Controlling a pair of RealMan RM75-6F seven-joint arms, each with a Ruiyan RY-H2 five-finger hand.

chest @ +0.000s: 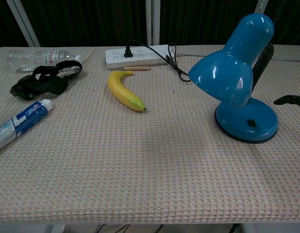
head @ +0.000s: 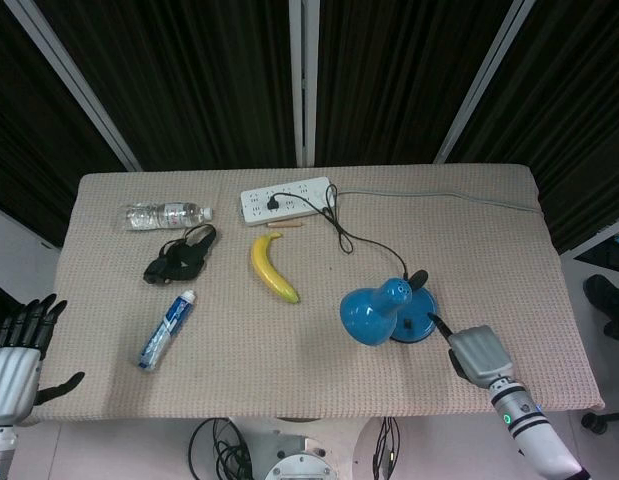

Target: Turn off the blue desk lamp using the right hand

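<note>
The blue desk lamp (head: pixel 387 312) stands at the front right of the table and is unlit. Its shade (chest: pixel 222 80) tilts down to the left over the round base (chest: pixel 246 124), which carries a small dark switch (chest: pixel 250 123). My right hand (head: pixel 476 352) hovers just right of the base with one dark finger stretched toward it, clear of the lamp. In the chest view only that fingertip (chest: pixel 288 100) shows at the right edge. Its other fingers are hidden. My left hand (head: pixel 14 360) hangs off the table's front left corner with fingers spread, holding nothing.
A banana (head: pixel 272 267) lies mid-table. A white power strip (head: pixel 286 199) with the lamp's black cord sits at the back. To the left are a water bottle (head: pixel 164 214), a black strap bundle (head: pixel 179 256) and a toothpaste tube (head: pixel 167 328).
</note>
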